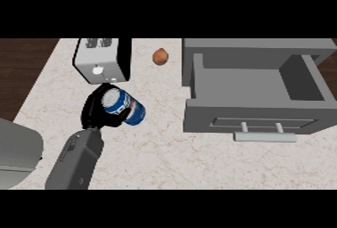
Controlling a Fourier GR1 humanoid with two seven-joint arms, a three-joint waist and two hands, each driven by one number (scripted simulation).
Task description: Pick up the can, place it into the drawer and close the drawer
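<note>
Left hand (99,111) fingers curled round the can (124,106) — lift it straight, carry it rightward over the drawer (253,84) wall — then lower in.

Lit evenly and flatly from above, with no glare on the pale counter (164,156). Soft shade inside the open drawer (250,82), darkest toward three o'clock. Faint shadow beneath the handle (265,137). No blur or bending toward the edges.
</note>
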